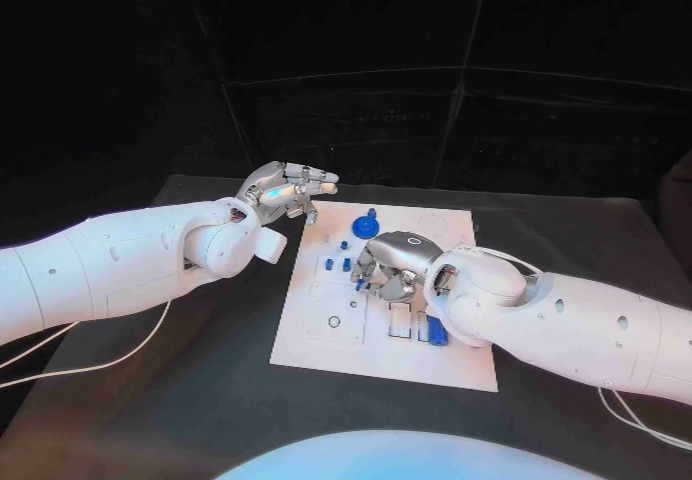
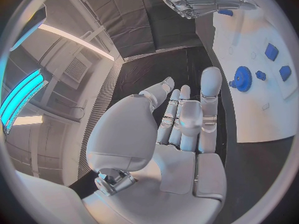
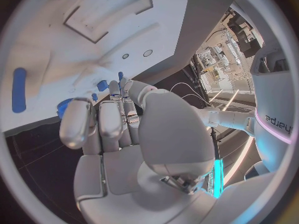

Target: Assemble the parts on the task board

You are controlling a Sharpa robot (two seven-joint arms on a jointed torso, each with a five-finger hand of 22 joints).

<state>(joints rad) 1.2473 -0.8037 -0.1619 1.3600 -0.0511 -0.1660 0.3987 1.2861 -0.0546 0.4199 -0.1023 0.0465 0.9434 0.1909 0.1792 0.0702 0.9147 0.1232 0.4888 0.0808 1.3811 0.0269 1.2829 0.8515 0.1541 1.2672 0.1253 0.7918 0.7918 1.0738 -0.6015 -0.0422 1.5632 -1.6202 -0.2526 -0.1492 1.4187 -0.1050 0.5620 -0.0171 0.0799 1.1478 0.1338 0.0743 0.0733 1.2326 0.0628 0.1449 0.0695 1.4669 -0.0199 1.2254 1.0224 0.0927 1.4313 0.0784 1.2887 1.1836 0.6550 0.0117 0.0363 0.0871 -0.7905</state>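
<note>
Two white arms, glossy rounded shells with small dark screw holes along the forearms. Bulbous wrist housings. Left hand [image 1: 289,188] and right hand [image 1: 387,268] silver metal, segmented fingers with pale pads. Thin white cables trail from both arms.

The task board [image 1: 378,350] is seen as plain white, marked with thin dark outlines of rectangles and small circles. The counter [image 1: 173,410] beneath it is black and unpatterned. The parts are coloured blue: a toothed gear [image 2: 242,78] in bright blue, small square blocks [image 2: 271,51] in the same blue, and a long rounded bar [image 3: 19,89] also in blue. The left hand [image 1: 287,187] is finished in silver with white pads on its fingers [image 2: 210,84]. The right hand [image 1: 391,262] is likewise silver. Both arms are clad in white shells dotted with small dark holes, and thin white cables [image 1: 87,365] are laid across the black counter.
</note>
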